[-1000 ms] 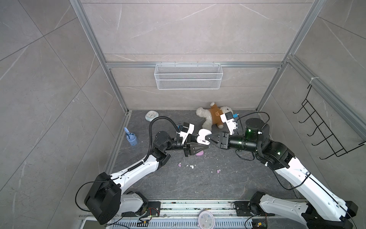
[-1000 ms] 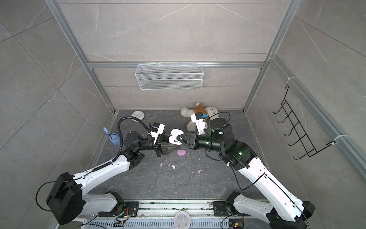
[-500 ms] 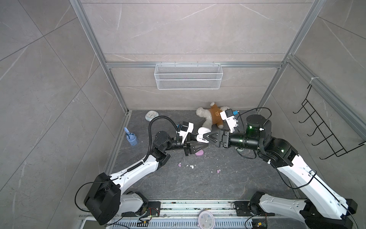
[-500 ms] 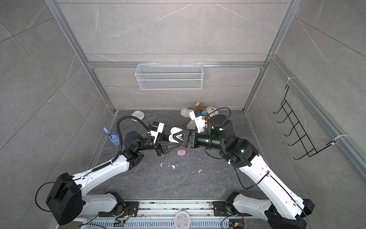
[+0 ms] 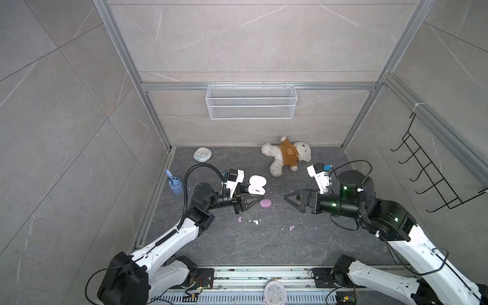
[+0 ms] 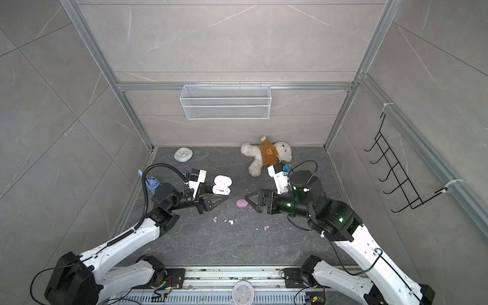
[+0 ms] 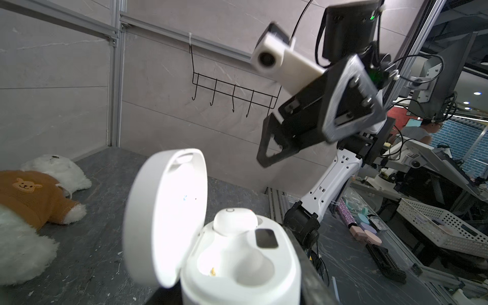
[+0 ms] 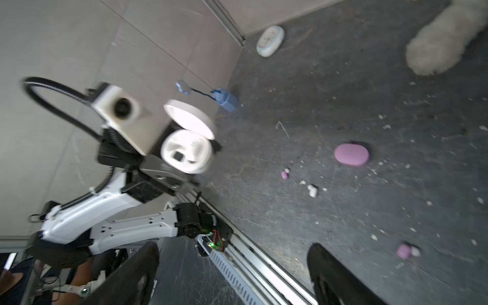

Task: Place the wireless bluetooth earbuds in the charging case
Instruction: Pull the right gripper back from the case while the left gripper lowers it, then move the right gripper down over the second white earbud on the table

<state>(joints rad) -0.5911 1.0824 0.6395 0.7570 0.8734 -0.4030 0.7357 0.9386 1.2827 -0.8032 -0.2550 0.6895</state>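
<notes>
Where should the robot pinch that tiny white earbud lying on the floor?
Pinch the white earbud across its rounded body, coming straight down with the open right gripper. It lies low on the floor, so a sideways reach would likely scrape, and crumbs sit close beside it.

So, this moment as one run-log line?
left tool: shut on white case, lid open | right tool: open, empty | case: one bud in | other buds: floor

Twin overhead views, close opposing wrist views
</notes>
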